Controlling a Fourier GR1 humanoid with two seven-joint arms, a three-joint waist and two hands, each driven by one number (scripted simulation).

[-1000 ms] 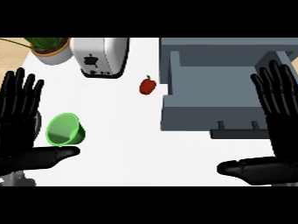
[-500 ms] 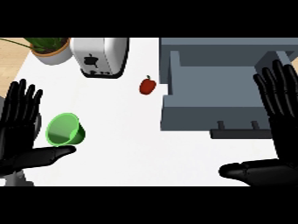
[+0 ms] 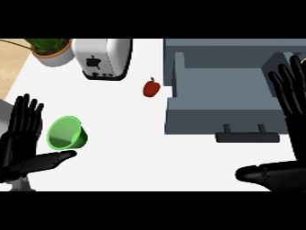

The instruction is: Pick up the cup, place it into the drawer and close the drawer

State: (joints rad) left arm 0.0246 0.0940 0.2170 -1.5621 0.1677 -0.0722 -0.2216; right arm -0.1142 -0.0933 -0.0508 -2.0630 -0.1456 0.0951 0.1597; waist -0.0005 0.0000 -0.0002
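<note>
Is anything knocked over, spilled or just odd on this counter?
Nothing really. The green cup seems upright beside the left hand, nothing is spilled, and the drawer stands open. Only a red pepper lies loose on the counter.

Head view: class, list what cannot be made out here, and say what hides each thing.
Head view:
- Drawer: its right side is hidden behind the right hand.
- Potted plant: cut off by the upper edge.
- Cup: whether the left hand touches it cannot be told.
</note>
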